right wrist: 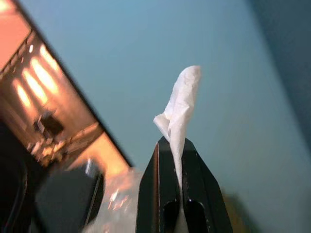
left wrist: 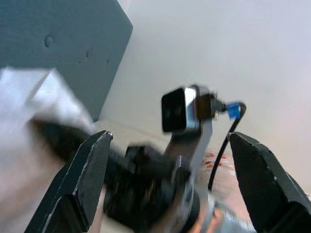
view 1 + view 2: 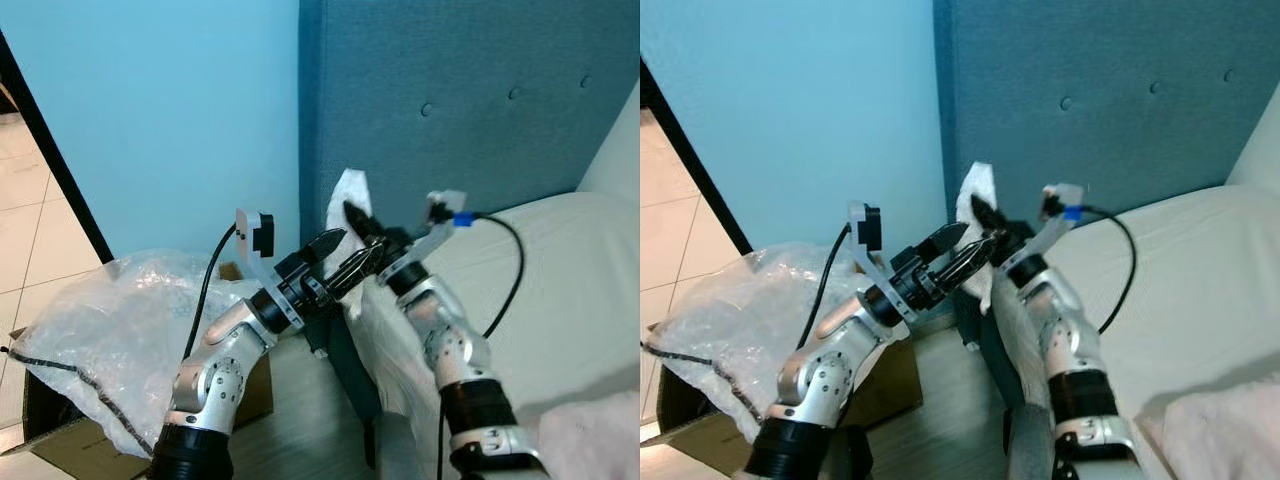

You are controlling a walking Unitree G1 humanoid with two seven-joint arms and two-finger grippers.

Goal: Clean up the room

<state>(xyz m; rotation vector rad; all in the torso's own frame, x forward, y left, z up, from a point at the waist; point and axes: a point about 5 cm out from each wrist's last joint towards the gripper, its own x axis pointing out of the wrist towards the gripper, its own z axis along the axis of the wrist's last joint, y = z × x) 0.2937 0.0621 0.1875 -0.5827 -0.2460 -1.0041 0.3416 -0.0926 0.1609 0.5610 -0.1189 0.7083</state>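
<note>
The left wrist view is blurred: the tissue [image 2: 34,97] appears there as a pale smear, and the right arm's wrist camera block [image 2: 177,110] is the sharpest item in it. In the right wrist view the background is out of focus; an orange-lit area behind the dark door frame cannot be identified. The lower end of the tissue hangs down below the right jaws. The cardboard box [image 3: 60,445] is mostly covered by the clear plastic bag [image 3: 120,320] lining it and is cut off at the lower edge of the eye views.

Right gripper [image 3: 352,216]: raised in front of the blue padded headboard [image 3: 470,100], at the corner where the headboard meets the light blue wall [image 3: 160,110]. Its jaws are clenched on the white tissue [image 1: 181,104], which stands up above the fingertips, crumpled and tapering toward the top.

Left gripper [image 3: 335,255]: raised just beside the right gripper, pointing toward it. Its jaws are released and spread wide, with the right gripper's body between the two fingers [image 2: 90,174] as seen along them. The tissue lies above and beyond the left jaws, not touching them.

The white bed [image 3: 570,270] lies under the right arm. The bag and box sit on the floor beside the bed's edge, below the left arm.
</note>
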